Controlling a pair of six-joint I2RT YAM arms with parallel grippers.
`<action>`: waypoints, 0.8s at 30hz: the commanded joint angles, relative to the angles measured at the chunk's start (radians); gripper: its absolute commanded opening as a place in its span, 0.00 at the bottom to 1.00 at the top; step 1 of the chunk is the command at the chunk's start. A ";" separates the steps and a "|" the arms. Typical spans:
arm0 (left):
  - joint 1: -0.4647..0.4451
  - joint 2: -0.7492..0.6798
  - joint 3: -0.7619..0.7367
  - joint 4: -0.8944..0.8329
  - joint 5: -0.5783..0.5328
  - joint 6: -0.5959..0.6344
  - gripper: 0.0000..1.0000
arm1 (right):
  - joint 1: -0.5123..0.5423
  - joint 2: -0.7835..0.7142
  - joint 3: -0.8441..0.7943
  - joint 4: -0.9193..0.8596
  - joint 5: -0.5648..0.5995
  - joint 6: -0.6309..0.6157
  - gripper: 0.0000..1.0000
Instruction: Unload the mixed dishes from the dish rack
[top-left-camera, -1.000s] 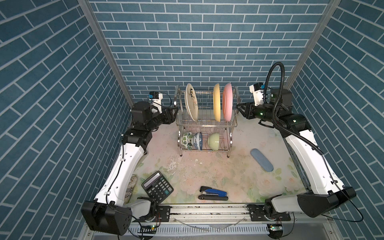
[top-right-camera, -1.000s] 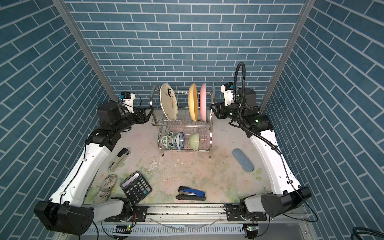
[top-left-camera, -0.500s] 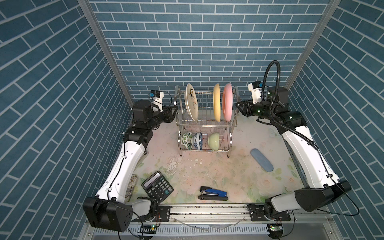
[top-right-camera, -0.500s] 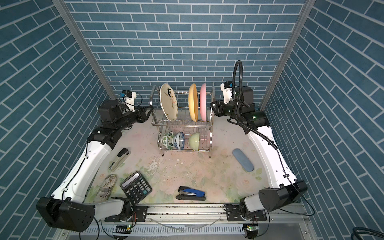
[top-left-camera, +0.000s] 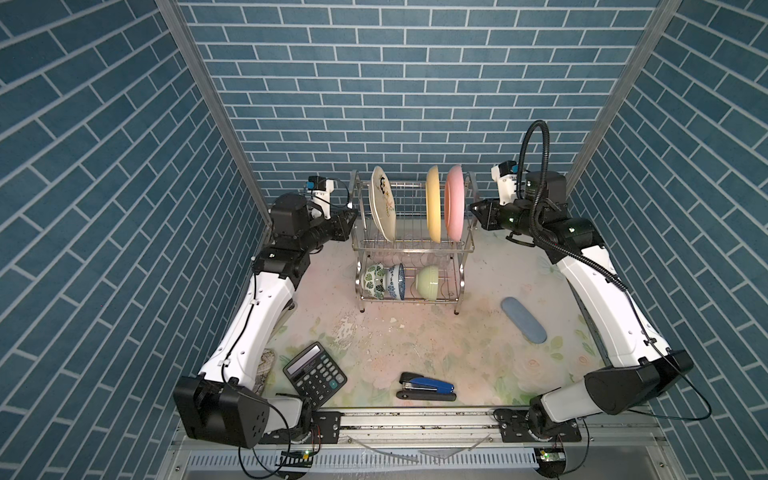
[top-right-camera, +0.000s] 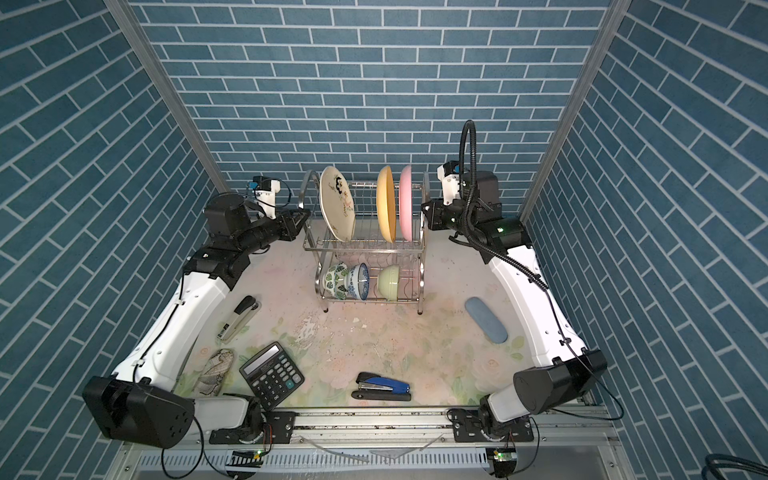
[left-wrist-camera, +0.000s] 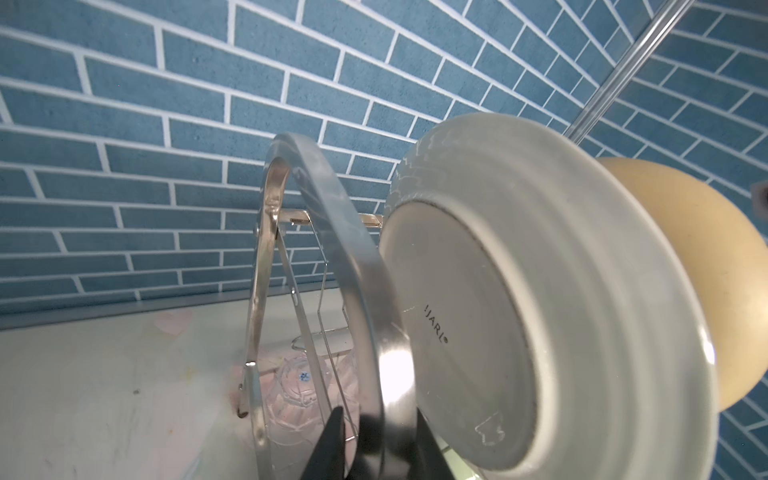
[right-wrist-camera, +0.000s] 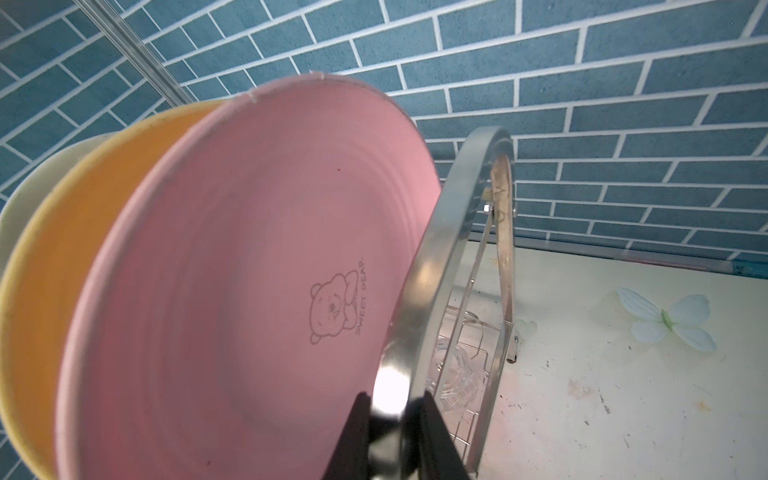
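Shiny steel rack, glossy pink plate

Plates stand in the rack, upper shelf — bowls below.

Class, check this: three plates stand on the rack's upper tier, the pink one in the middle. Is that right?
No: the yellow plate is in the middle; the pink plate stands at the right end, as both top views show.

The dish rack is shiny steel. It carries a cream floral plate, a yellow plate, a pink plate with a bear outline, a green-leaf bowl, a blue-patterned bowl and a pale green bowl.
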 joint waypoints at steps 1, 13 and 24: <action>-0.006 0.025 0.038 0.027 0.011 -0.027 0.20 | -0.004 0.035 0.049 0.014 0.013 0.004 0.14; -0.009 0.130 0.102 0.074 0.016 -0.027 0.18 | -0.007 0.121 0.114 0.018 0.042 -0.045 0.08; -0.011 0.271 0.213 0.093 0.006 -0.021 0.17 | -0.052 0.274 0.266 0.012 0.010 -0.037 0.07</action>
